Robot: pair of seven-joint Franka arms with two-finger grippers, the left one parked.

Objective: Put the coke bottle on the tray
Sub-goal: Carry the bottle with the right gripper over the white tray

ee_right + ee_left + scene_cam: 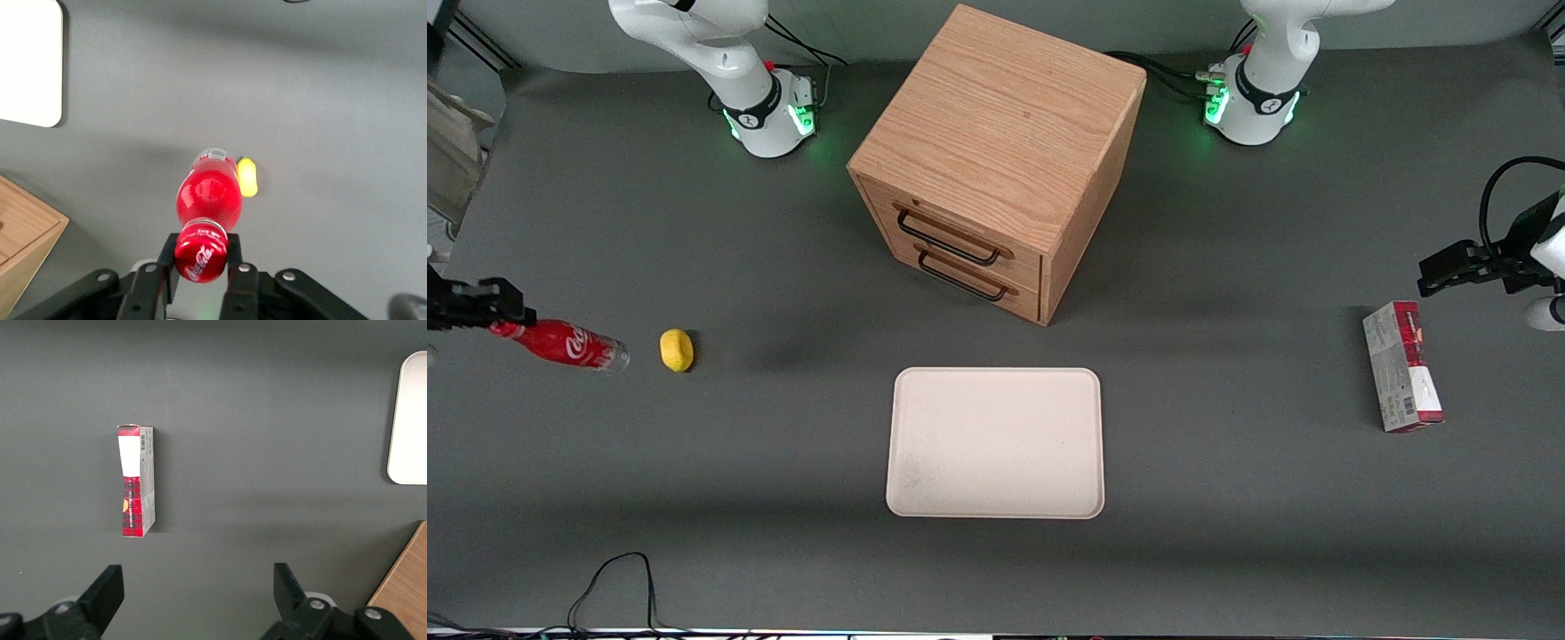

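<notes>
Tray lies flat mid-table, well apart from the load. Coke bottle hangs tilted at the working arm's end, cap pinched in the end effector. Cap-only grip (little purchase) could let it swing or slip.

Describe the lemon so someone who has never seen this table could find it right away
Start at the wooden drawer cabinet in the middle of the grey table, then look toward the working arm's end. There the gripper holds the coke bottle by its cap end, and the lemon lies well below the bottle's clear base. It is the only small, yellow, rounded thing there.
</notes>
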